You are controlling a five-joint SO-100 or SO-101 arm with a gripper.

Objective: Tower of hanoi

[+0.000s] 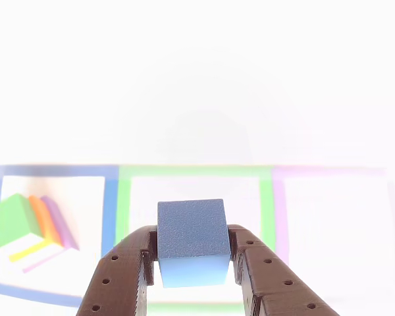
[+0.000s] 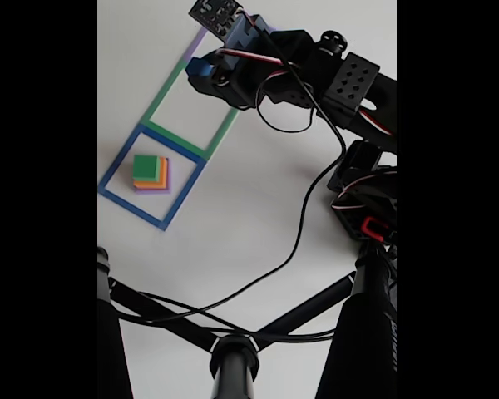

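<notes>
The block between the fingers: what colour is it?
Blue. The small cube is clamped between the brown fingers, clearest in the other view.

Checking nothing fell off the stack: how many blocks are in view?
4. The small blue cube is held between the fingers over the green outline. Green block, orange block and purple block sit stacked inside the blue outline.

Blown-out white glare, soft blurred background, faint shadows.
</notes>
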